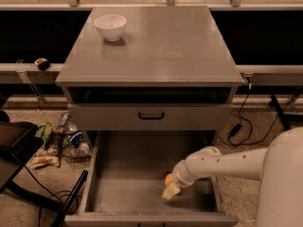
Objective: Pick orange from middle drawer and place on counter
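The orange [168, 178] lies on the grey floor of the pulled-out middle drawer [124, 186], right of centre, and only a small part of it shows. My gripper [171, 189] reaches in from the right on a white arm and sits right at the orange, covering most of it. The counter [156, 51] is the flat grey cabinet top above.
A white bowl [110, 26] stands at the counter's back left. A shut drawer front with a black handle [151, 115] lies above the open drawer. Bags and a wire basket [66, 138] lie on the floor at left, a black stand [19, 150] beside them, and cables [241, 122] at right.
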Available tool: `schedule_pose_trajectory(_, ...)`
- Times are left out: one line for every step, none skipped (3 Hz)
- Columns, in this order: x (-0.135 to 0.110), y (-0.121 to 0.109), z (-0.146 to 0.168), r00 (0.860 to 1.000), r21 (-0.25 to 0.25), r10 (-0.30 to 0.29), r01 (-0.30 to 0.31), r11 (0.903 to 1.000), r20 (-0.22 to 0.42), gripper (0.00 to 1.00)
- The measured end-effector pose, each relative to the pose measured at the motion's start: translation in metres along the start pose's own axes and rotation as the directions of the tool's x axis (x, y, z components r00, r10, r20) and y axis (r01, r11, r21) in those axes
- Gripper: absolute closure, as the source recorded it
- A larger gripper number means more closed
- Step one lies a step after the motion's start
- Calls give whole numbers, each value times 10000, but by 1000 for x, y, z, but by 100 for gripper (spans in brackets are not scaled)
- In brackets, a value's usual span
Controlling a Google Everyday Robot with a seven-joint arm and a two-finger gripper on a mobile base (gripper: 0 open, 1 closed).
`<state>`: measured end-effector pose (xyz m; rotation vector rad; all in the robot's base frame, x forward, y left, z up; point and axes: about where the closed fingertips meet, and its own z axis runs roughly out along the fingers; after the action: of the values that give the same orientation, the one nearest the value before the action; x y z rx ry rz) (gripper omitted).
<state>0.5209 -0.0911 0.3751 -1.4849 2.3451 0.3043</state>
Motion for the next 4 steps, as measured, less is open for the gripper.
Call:
schedule_pose_trajectory(0, 0, 0, 10000, -2, -1, 1, 10000, 1, 42)
schedule_pose_trajectory(0, 0, 0, 10000, -2, -1, 1, 10000, 1, 72)
schedule_pose_trajectory(0, 0, 0, 10000, -2, -3, 3, 10000, 1, 96)
schedule_pose_trajectory(-6, 12, -36, 9992, 203, -377, 379, 9991, -108, 100)
